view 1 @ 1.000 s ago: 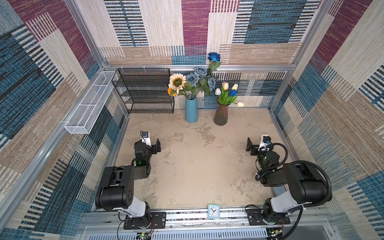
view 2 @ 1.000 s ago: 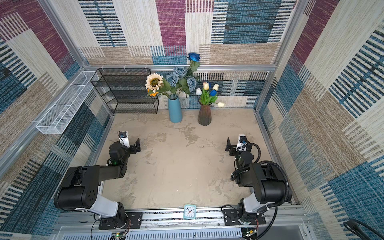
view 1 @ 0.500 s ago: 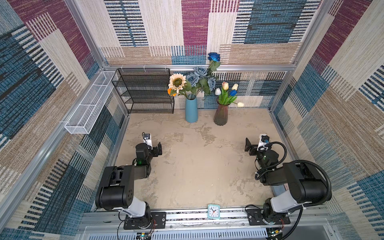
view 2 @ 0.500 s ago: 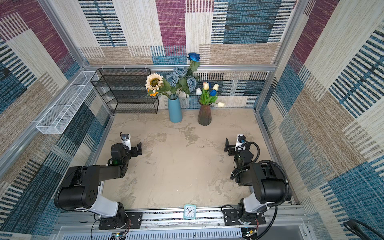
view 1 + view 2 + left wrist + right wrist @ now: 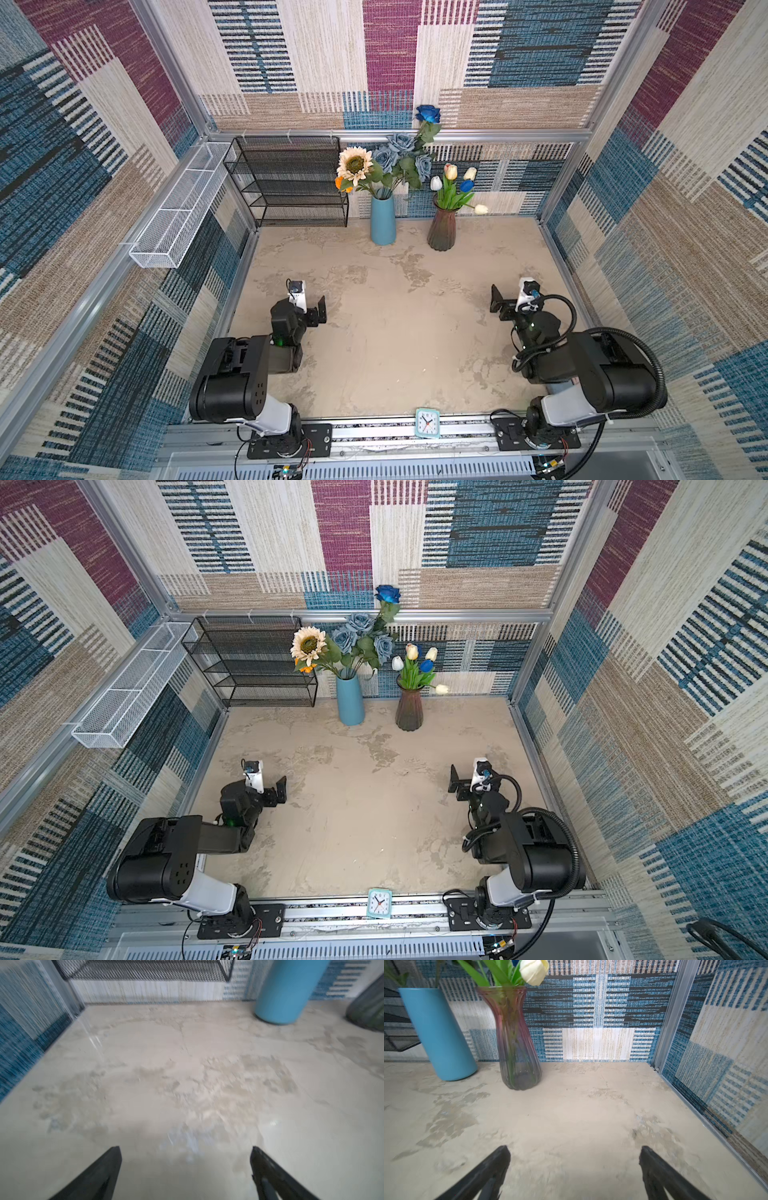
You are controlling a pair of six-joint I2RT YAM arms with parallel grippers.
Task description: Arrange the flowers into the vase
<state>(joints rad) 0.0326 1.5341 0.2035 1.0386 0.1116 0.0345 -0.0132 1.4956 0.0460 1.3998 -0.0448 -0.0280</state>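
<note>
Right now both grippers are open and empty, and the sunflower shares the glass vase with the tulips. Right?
No. The sunflower stands in the blue vase with the roses, as both top views show. Only the tulips are in the glass vase; the left gripper and right gripper are open and empty.

Glossy ribbed glass vase [image 5: 517, 1043], matt mottled tabletop [image 5: 581, 1109].

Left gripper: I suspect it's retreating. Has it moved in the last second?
Yes: the left gripper has drawn back, farther from the blue vase.
</note>
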